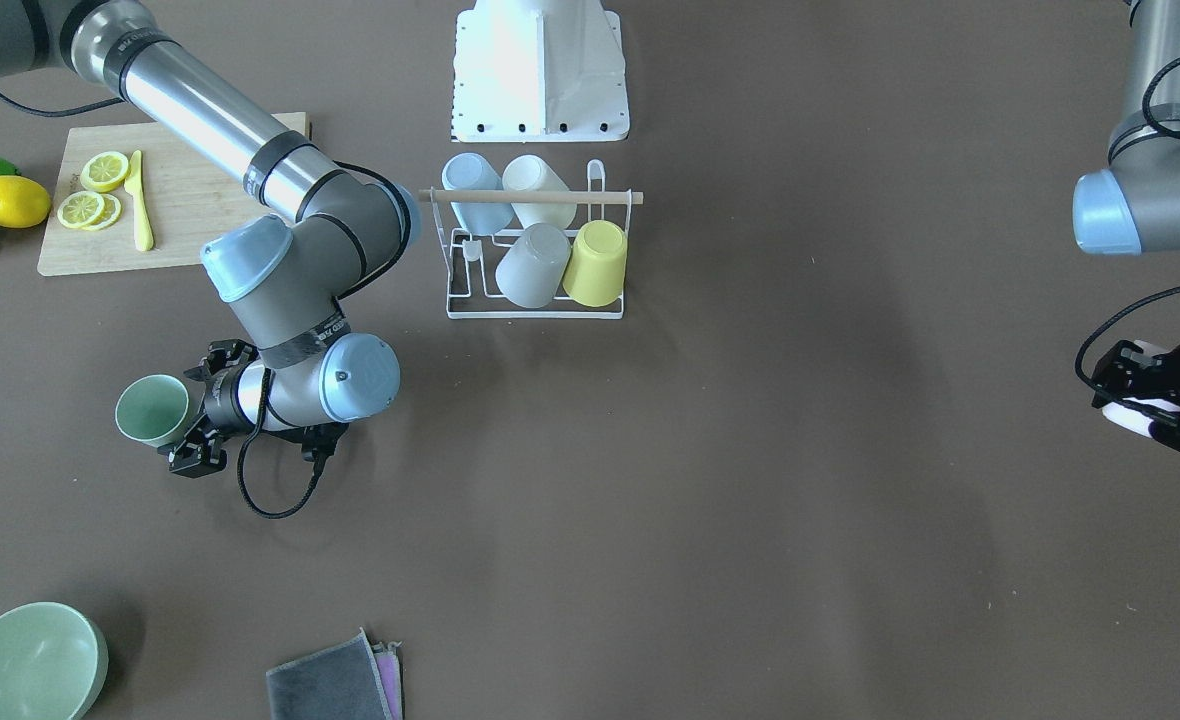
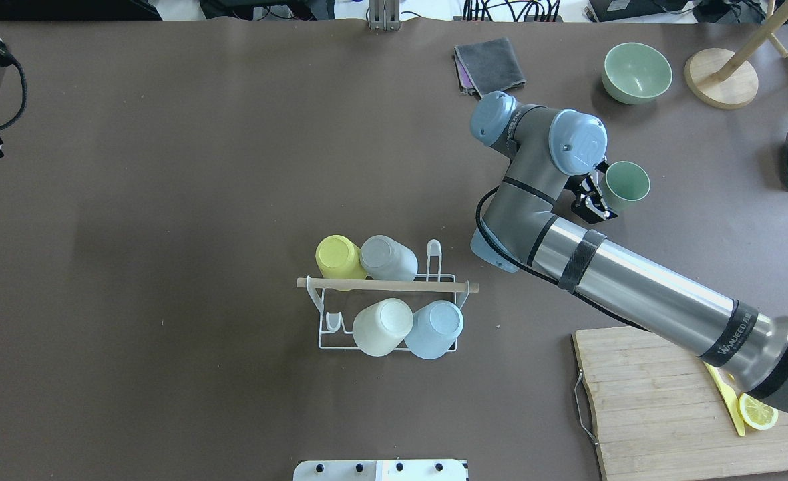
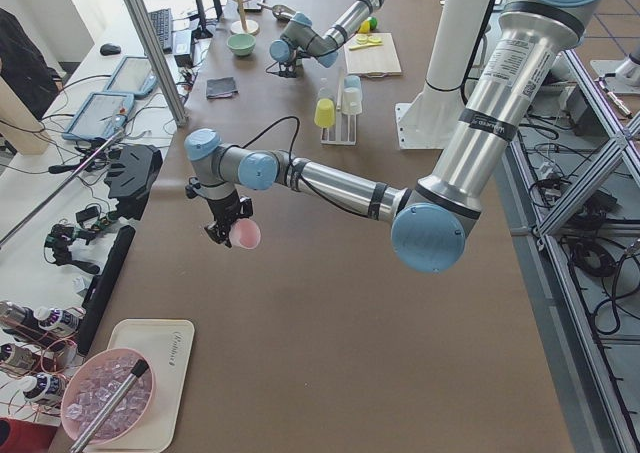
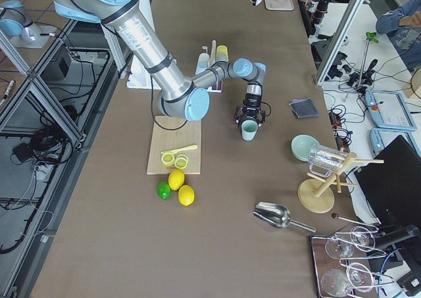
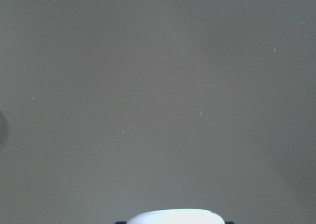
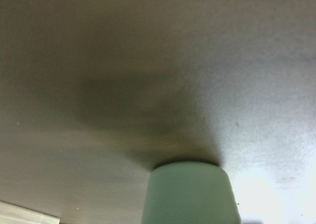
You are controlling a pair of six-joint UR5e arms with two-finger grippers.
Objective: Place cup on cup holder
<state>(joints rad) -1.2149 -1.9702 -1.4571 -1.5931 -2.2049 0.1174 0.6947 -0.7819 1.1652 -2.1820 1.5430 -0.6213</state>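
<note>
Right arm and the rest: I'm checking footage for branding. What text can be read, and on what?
None reads with certainty.
White lettering on the right arm's black band: blurred.
Mark on its blue joint cap: too small.
Script on the white tray: too small.

The right arm's black band [image 2: 733,342] carries white print (too blurred to read).

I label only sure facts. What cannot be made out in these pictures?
- Left gripper: cut by the front view's edge; pale thing at it, a blur in its wrist view.
- Cup at right gripper: lifted or resting unclear; wrist view shows only its blurred end.
- Holder: too small in both side views to count free prongs.
</note>
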